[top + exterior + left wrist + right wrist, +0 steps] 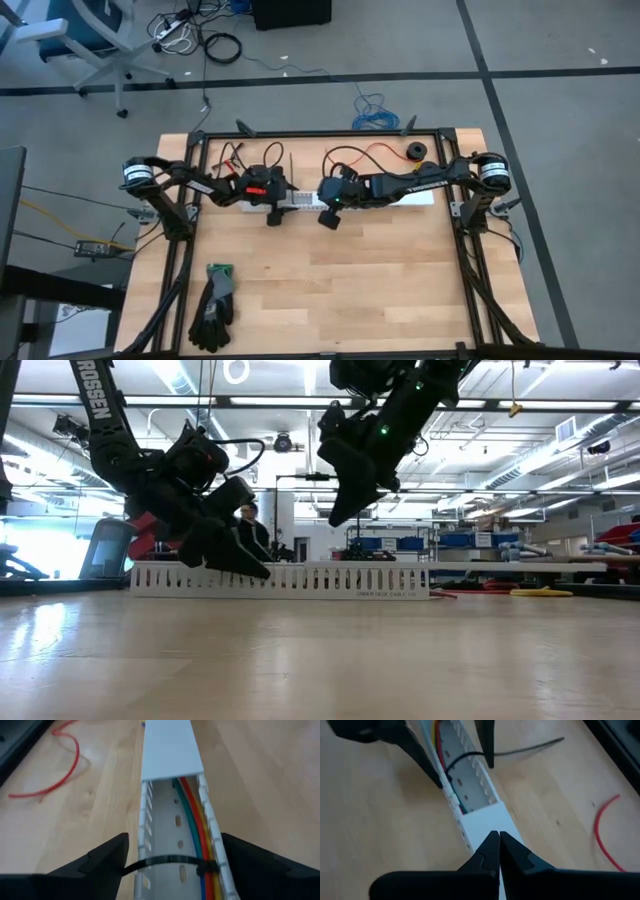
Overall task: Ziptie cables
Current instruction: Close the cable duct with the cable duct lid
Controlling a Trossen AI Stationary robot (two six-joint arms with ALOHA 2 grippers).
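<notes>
Wooden tabletop [330, 270] fills your working area, and near its far edge a white slotted channel [165, 845] lies across it, lengthwise from the left arm's side toward the right arm's.

Your cables [196, 825] lie inside that channel, their long axis following it. In the left wrist view you see green, red, orange and yellow strands packed side by side against one slotted wall, running straight under the white lid [171, 745] that covers the farther stretch of the channel. A black zip tie [165, 864] crosses the open channel and wraps the strands at that wall; its loose tail [530, 747] runs out over the wood beside the channel.

Your left gripper [172, 865] straddles the open part of the channel, one dark finger [102, 857] outside each wall, spread wide and holding nothing. Seen from table height it sits low, right at the channel's slotted side.

Your right gripper [499, 851] hangs above the lidded part of the channel, raised clear of it in the table-height view. Its two fingers are pressed together at the tips with nothing between them.

A loose red wire [60, 765] curls on the wood beside the channel. A pair of dark gloves [214, 305] lies well apart from the channel, toward the near left of the table.
</notes>
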